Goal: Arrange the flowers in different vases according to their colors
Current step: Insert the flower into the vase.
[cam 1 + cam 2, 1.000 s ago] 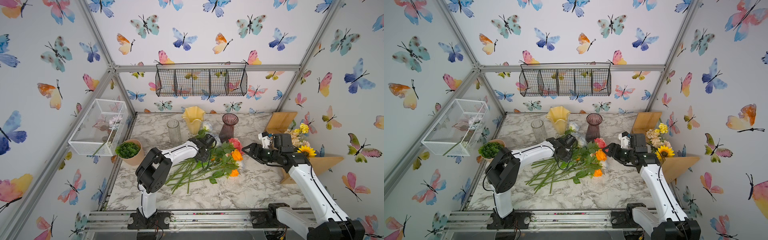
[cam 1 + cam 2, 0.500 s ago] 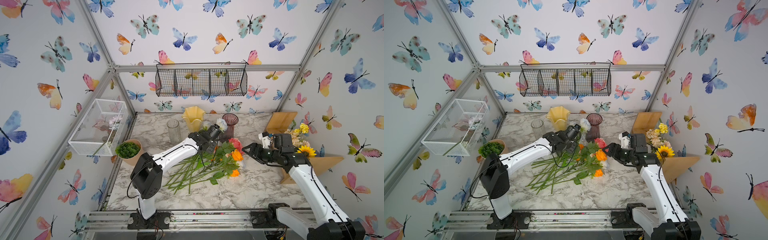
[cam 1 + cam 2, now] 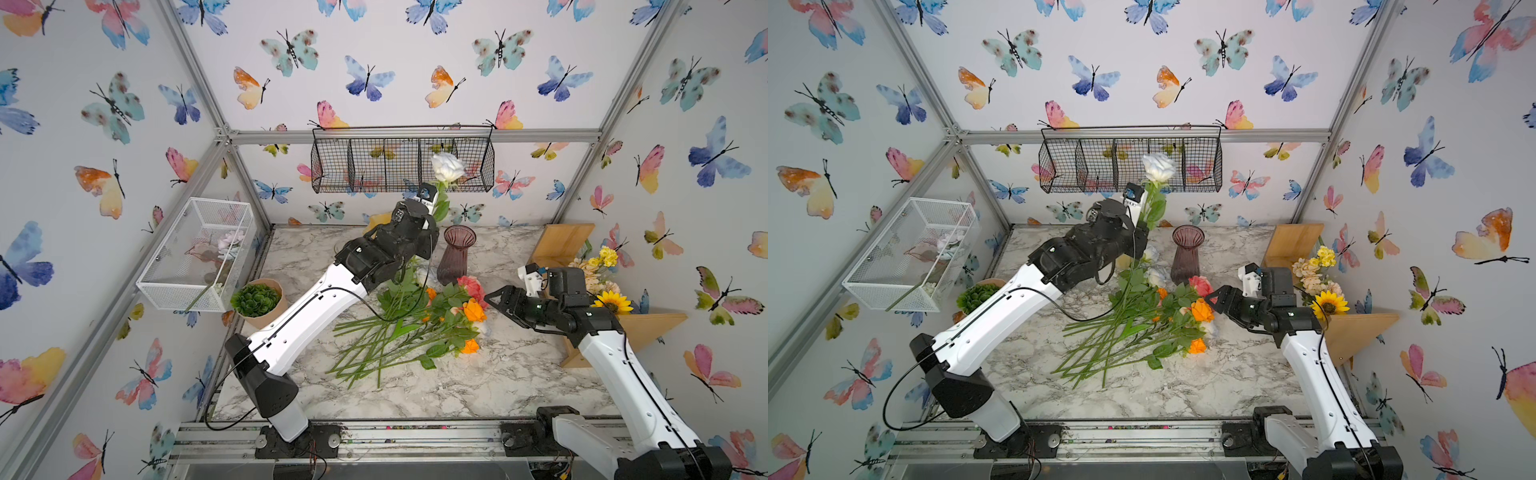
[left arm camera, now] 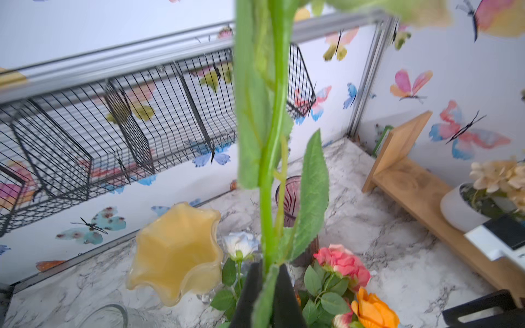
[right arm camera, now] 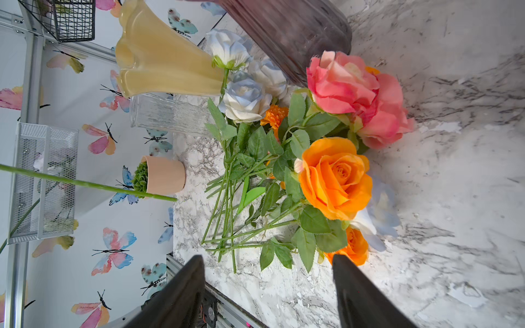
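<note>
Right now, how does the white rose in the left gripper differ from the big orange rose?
The white rose is held roughly upright aloft, stem pinched in the left gripper; the orange rose lies on the table, ungripped. The white rose is alone; the orange rose sits among other flowers. Both have leafy green stems; neither is in a vase.

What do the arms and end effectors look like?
The left arm and right arm have white shells, black joints and wrists, and a thin black cable outside. The left end effector and right end effector each have two black tapered fingers, with a small white camera box behind.
</note>
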Available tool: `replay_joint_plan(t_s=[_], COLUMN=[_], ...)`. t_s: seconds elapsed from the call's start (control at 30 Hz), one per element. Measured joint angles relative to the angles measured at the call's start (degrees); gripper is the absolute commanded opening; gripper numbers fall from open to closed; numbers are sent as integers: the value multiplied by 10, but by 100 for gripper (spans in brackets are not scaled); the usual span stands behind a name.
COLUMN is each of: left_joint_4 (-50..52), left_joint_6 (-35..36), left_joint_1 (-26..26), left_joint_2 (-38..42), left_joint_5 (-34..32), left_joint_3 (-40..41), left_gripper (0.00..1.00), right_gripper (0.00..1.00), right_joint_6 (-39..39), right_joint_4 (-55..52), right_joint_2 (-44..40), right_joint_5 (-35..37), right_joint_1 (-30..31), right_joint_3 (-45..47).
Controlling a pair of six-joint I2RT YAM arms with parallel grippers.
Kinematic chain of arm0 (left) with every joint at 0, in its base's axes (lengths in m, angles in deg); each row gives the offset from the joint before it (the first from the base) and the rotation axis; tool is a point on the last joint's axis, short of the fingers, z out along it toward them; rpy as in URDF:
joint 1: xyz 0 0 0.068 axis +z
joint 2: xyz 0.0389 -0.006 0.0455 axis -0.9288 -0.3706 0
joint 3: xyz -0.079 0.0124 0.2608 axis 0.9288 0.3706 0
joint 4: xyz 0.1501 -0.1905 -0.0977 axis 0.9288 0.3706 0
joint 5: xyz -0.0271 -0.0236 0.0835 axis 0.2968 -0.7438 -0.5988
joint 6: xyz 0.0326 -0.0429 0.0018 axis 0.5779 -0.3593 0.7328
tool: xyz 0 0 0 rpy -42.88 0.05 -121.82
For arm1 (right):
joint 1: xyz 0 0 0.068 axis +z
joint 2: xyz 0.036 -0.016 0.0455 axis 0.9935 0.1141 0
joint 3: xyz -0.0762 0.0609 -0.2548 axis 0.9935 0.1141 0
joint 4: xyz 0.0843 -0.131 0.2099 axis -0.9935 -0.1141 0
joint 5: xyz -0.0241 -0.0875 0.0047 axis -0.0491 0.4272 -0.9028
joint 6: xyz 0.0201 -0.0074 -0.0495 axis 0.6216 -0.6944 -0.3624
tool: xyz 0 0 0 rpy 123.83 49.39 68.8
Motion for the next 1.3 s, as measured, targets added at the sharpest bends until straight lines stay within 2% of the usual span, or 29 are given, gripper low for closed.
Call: replay_joint_plan(t_s=[0.3,0.57,0.67,0.77,0.87,1.07,1.3], left_joint_4=[-4,-51,-130,-238,-301,-330,-350], left_joint_6=[22,31,49,68,63,7,-31], left_joint_1=[18,137,153,162,196,282,299], left_joint_2=[19,48,86,134,149,141,141], left_joint_5=[-64,-110,-130,-151,-152,-146,-106], left_joint_3=[-70,-80,-11,99,163,221,274], left_gripper=[0,0,0,0,0,0,0], right_gripper=[73,73,74,73,73,73,74], right_joint_6=[0,0,0,-1,-2,-3,-3], right_joint_4=[4,12,12,12,12,12,12], right_joint_2=[-3,-10,-10,-10,-10,-10,-10], right_joint_5=[2,4,4,4,4,4,4], right_joint_1=[0,0,0,0,0,0,0], right_joint_3=[0,-4,-4,-8,-14,-16,-16])
